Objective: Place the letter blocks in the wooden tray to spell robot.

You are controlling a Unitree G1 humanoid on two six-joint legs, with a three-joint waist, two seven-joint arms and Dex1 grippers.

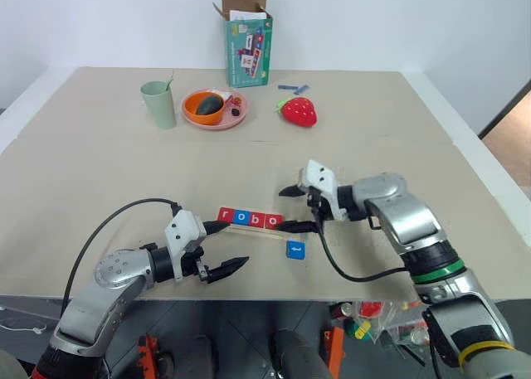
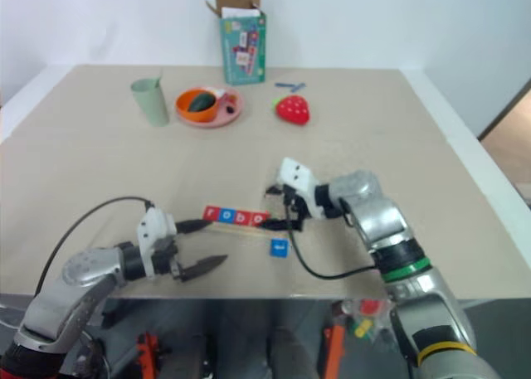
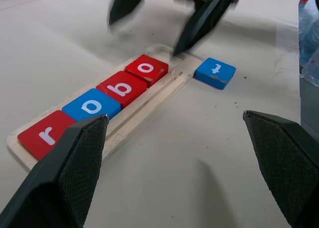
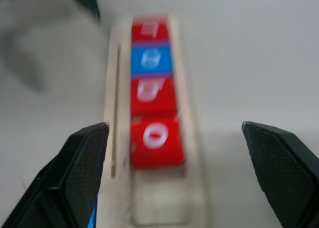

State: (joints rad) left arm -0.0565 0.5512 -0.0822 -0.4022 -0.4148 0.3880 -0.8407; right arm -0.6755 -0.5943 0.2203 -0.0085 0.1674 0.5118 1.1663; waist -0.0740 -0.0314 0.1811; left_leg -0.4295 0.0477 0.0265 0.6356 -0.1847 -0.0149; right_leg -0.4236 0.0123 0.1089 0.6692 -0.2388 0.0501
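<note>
We see wooden tray (image 1: 249, 229) near table's front edge, 4 tiles r-o-b-o (image 1: 250, 219) seated; blue t tile (image 1: 295, 250) just beside tray's right end; right gripper (image 1: 294, 207) open above that end; left gripper (image 1: 224, 246) open, empty

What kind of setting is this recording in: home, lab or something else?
Probably a lab or test room: a plain beige table against a bare white wall, staged toys like the strawberry and letter blocks, and bins of parts under the table.
</note>
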